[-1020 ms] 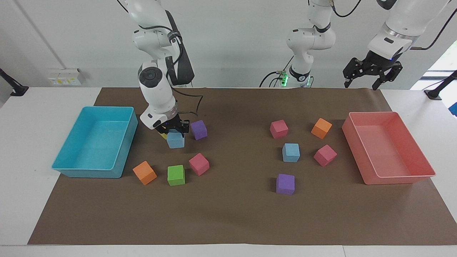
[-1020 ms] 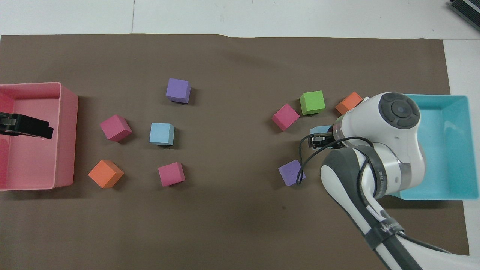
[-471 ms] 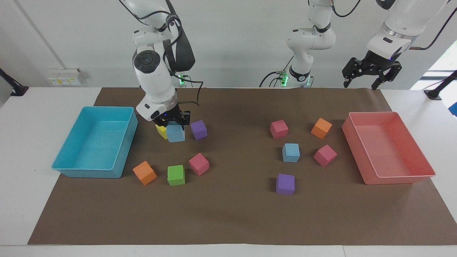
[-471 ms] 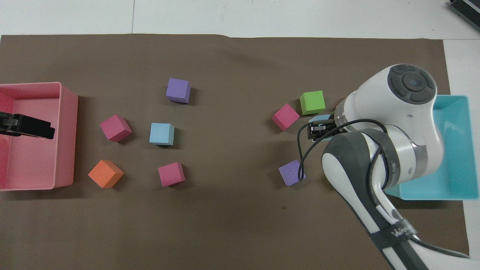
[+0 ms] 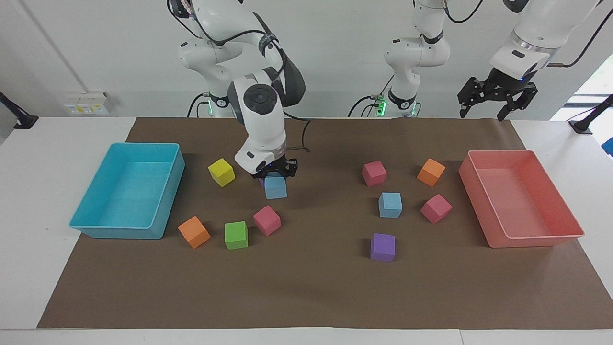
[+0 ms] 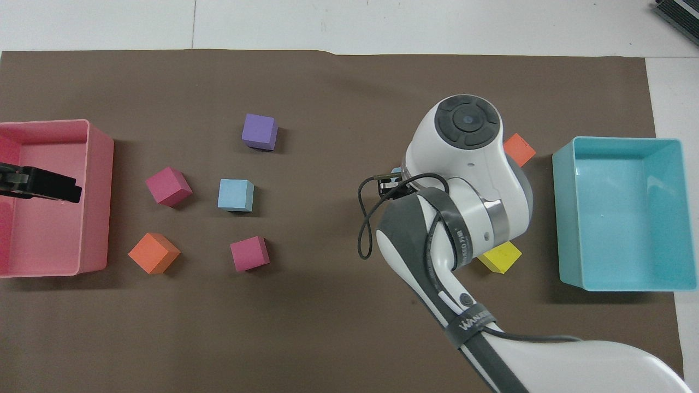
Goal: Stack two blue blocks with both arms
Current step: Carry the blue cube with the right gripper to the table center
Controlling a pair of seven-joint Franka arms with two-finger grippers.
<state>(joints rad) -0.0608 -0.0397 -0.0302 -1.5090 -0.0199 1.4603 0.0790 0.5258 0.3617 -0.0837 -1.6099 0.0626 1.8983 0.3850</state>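
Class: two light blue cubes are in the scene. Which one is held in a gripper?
The blue cube held by the right gripper, up in the air close to the pink cube beside the green cube. The other blue cube sits untouched among the pink cubes.

Twelve o'clock points away from the robots. Around the central block (image 6: 236,195), toward the left arm's end, sit neighbour one (image 6: 260,131) at one o'clock, neighbour two (image 6: 249,253) at six, neighbour three (image 6: 154,252) at eight and neighbour four (image 6: 169,186) at nine, with the end tray (image 6: 101,218) farther out at nine. The held block (image 5: 276,188) hangs in the right gripper (image 5: 275,178) at three o'clock.
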